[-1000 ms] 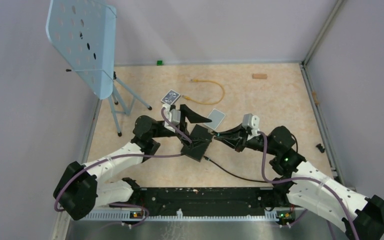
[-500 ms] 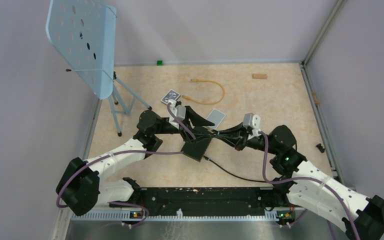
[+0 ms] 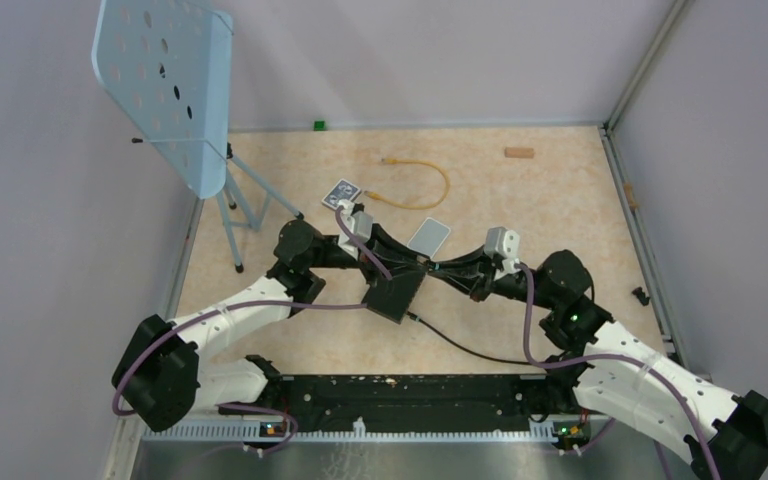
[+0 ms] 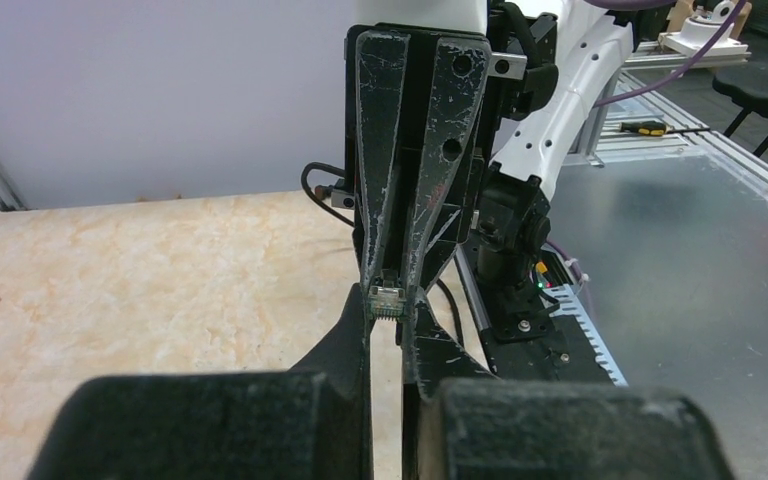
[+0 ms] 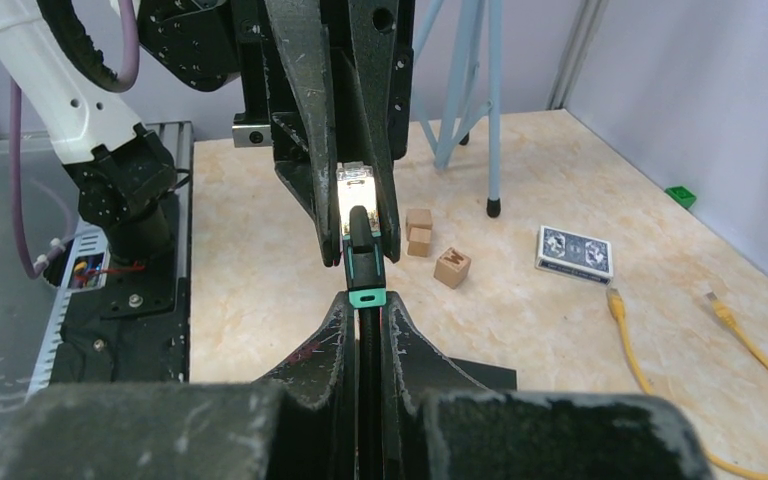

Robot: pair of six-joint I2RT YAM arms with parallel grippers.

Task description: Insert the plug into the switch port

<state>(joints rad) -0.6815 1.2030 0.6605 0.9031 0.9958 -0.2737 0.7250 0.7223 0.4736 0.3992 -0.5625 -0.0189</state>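
While right tool [image 5: 365,302] clamps plug [image 5: 358,195], tip sits within left tool [image 4: 387,318].

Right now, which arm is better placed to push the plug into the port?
Right, probably. The right gripper grips the plug from behind, by its green boot. The left gripper pinches the plug's tip, which must be free to enter the box.

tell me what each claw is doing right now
left claw: closed on the plug, at its clear tip
right claw: closed on the plug, at its green boot
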